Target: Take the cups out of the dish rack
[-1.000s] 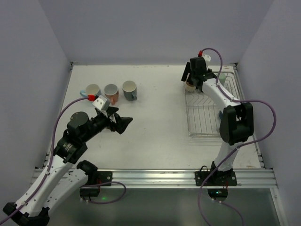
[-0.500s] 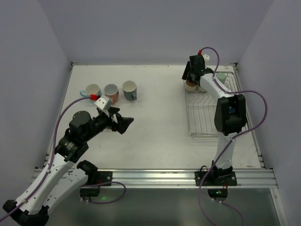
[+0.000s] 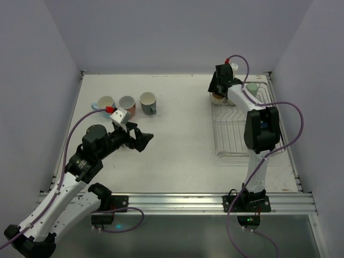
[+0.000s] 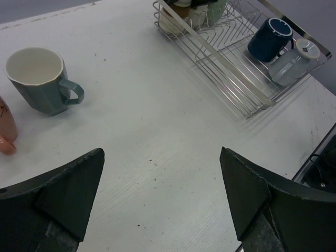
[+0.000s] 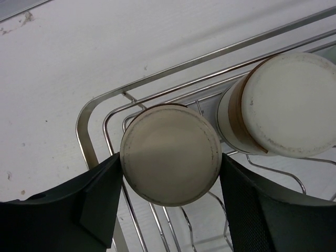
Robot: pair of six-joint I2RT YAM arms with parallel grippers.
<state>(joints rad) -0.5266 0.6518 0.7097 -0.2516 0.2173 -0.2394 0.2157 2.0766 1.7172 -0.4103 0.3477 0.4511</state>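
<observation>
The dish rack stands at the right of the table. My right gripper is at its far left corner, and in the right wrist view the right gripper is shut on an upside-down brown cup, a finger pressing each side. A second upturned cup, cream with a brown band, sits just right of it. A pale green cup is at the far end. A dark blue cup and a light blue cup lie in the dish rack. My left gripper hovers open over bare table.
Three cups stand in a row at the far left of the table: light blue, salmon pink and grey-teal. The grey-teal cup stands upright ahead of the left gripper. Walls enclose the table on three sides.
The right jaws have closed in onto the brown cup in the rack's far left corner, and the right arm's elbow swung left. The left arm barely shifted.
</observation>
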